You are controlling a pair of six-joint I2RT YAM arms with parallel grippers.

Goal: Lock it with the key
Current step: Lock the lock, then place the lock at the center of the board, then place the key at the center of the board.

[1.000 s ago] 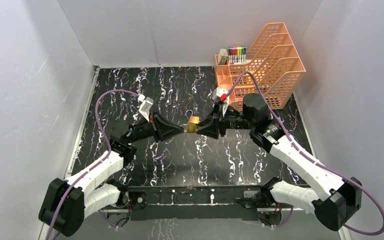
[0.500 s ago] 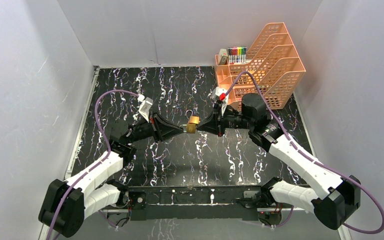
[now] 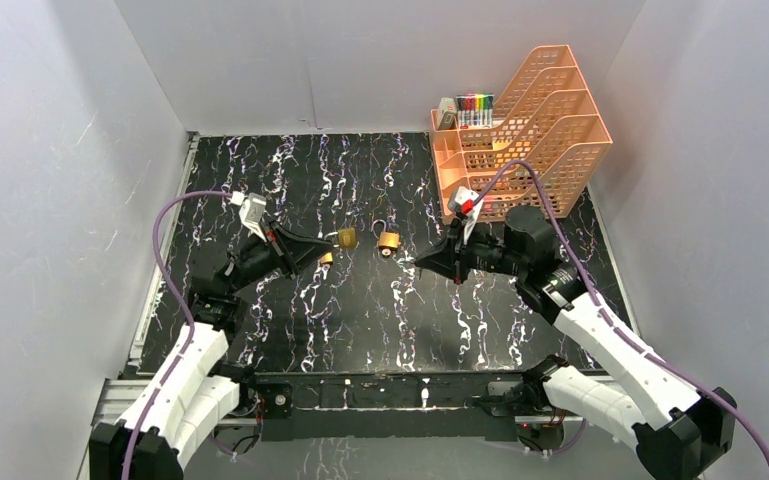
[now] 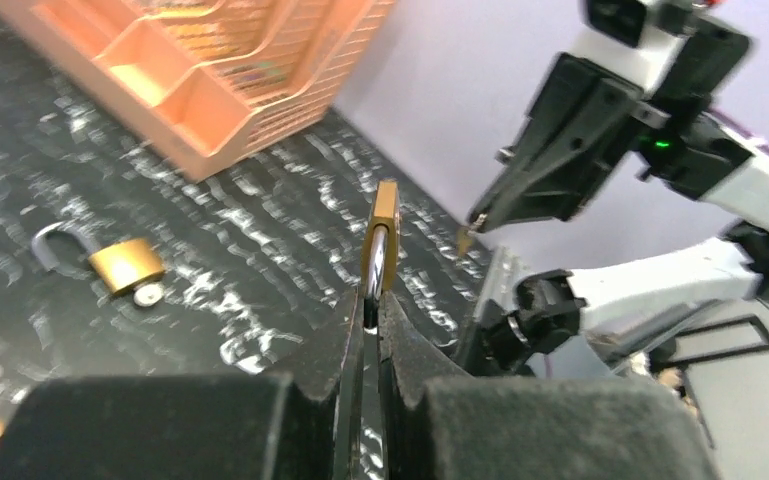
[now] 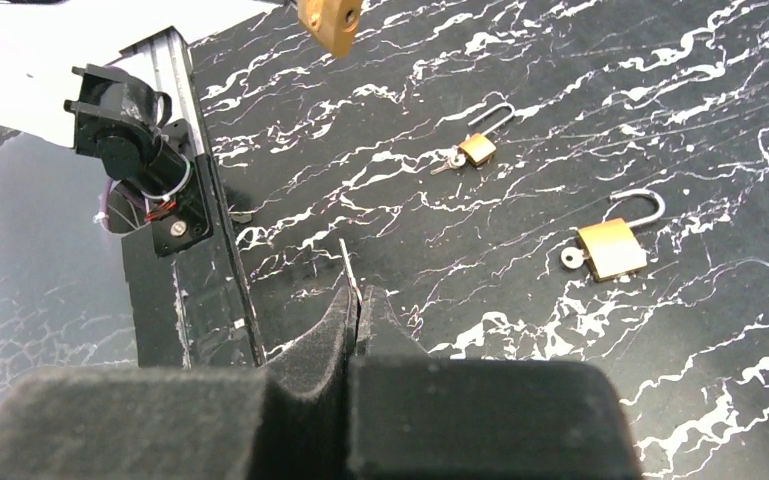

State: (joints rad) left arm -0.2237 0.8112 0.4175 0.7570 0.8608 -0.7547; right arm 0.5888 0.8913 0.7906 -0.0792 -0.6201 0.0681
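Observation:
My left gripper (image 3: 332,243) is shut on the shackle of a brass padlock (image 3: 346,238) and holds it above the table. The left wrist view shows that padlock (image 4: 382,235) edge-on, sticking out past the shut left gripper (image 4: 372,300). My right gripper (image 3: 422,263) is shut on a thin key (image 5: 348,265), apart from the held padlock, which hangs at the top of the right wrist view (image 5: 328,22). In that view the right gripper (image 5: 358,295) pinches the key's base. The key tip also shows in the left wrist view (image 4: 463,240).
An open-shackle padlock (image 3: 388,240) (image 5: 610,245) with a key in it lies on the table between the grippers. A smaller padlock (image 3: 326,258) (image 5: 475,148) lies under the left gripper. An orange tray rack (image 3: 520,130) with markers (image 3: 475,105) stands back right.
The two grippers, which met at the padlock in the middle, have drawn apart. The left one moved left with the padlock and the right one pulled back right with the key.

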